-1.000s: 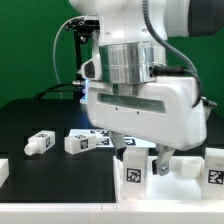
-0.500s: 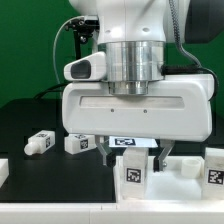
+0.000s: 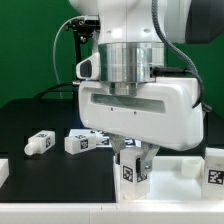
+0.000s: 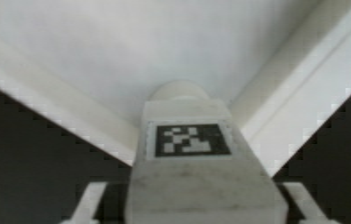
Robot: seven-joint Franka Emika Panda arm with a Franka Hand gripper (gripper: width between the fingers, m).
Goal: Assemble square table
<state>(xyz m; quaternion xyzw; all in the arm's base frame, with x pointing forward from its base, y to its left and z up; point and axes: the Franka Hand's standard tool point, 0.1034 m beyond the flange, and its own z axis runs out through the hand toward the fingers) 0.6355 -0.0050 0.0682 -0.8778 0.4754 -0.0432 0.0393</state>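
My gripper is shut on a chunky white table leg with a black-and-white tag, and holds it upright at the front of the table. The white square slab lies just to the exterior view's right of it. In the wrist view the leg fills the space between my two fingers, with the slab's white surface beyond it. Two more legs lie on the black table at the exterior view's left. Another tagged leg stands at the right edge.
The marker board lies flat behind the loose legs. A white L-shaped piece sits at the exterior view's left edge. The arm's large white wrist body hides the middle of the table.
The wrist has turned about its vertical axis, first one way and then back, and the open fingers have now closed on the leg. The loose legs have not moved.
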